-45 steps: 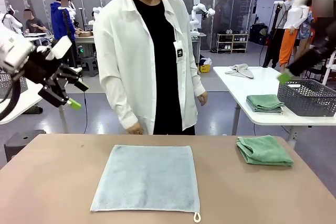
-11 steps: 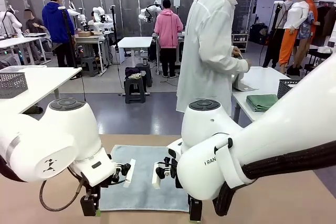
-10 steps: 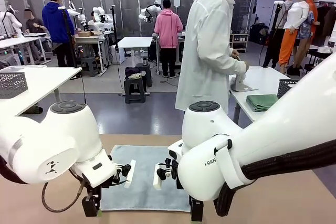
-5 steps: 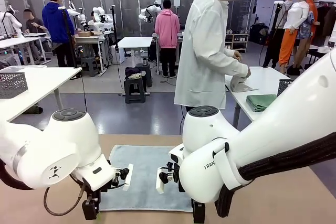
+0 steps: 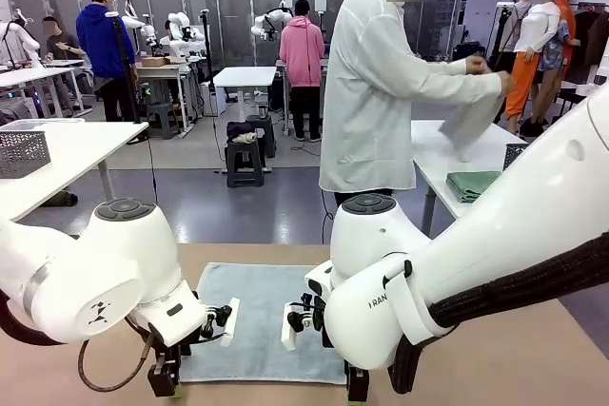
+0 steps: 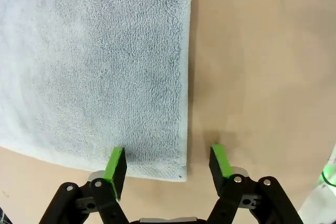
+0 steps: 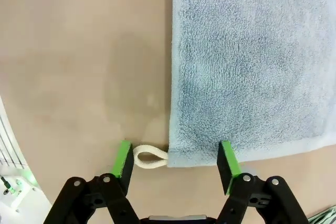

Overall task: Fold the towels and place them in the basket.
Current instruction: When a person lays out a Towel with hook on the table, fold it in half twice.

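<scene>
Straddling the two near corners of the pale blue-grey towel (image 5: 266,320), one gripper at each. The towel lies flat and fully spread on the table (image 6: 262,66).

Left gripper (image 6: 167,162): jaws wide. One pad (image 6: 116,162) is over the terry, the other just past the towel's side hem. The corner sits between them, nothing gripped.

Right gripper (image 7: 175,160): jaws equally wide around the other near corner, with the white loop (image 7: 149,158) between the pads. Nothing gripped.

Judgement: the cloth is light and limp, with a grippy pile, and will sag from any hold. The best hold is the hemmed corners themselves, pinched level so the edge lifts straight. Catching the loop alone would likely let that corner droop.
</scene>
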Robot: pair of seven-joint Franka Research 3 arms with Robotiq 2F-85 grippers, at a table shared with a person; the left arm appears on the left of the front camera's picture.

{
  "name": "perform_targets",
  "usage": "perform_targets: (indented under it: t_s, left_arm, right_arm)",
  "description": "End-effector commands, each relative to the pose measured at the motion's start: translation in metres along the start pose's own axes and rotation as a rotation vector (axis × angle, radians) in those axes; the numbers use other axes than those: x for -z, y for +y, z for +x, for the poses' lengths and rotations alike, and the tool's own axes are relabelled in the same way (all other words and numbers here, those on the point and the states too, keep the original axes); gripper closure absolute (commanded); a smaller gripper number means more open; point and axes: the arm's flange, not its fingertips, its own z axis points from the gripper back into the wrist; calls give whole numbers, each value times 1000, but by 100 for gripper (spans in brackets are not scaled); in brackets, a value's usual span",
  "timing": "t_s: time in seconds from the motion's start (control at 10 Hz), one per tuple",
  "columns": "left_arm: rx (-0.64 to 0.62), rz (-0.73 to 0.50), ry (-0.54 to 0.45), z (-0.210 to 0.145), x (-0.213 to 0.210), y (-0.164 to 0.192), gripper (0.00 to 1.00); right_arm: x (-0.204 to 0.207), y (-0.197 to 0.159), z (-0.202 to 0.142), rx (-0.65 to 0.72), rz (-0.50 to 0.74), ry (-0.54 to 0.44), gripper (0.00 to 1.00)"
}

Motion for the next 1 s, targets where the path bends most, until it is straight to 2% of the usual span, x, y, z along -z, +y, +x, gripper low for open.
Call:
perform_targets:
  t_s: [0.0, 0.3, 0.4, 0.5, 0.6, 0.9]
  left_arm:
    - [-31, 2, -17, -13, 3, -22, 20]
    - [-41, -2, -14, -16, 5, -20, 20]
    - [-40, 11, -3, -16, 6, -19, 37]
    - [-46, 22, 5, -16, 5, -19, 39]
    - [-49, 14, 1, -15, 4, -19, 47]
    - [-53, 31, 13, -15, 3, -18, 47]
  right_arm:
    - [6, 0, 2, 36, -19, 21, 20]
    - [7, 0, 0, 47, -11, 18, 20]
    - [7, -1, 0, 47, -14, 16, 32]
    - [7, -1, 0, 52, -15, 16, 37]
    - [7, -1, 0, 54, -12, 20, 37]
    - [6, -2, -1, 61, -24, 19, 37]
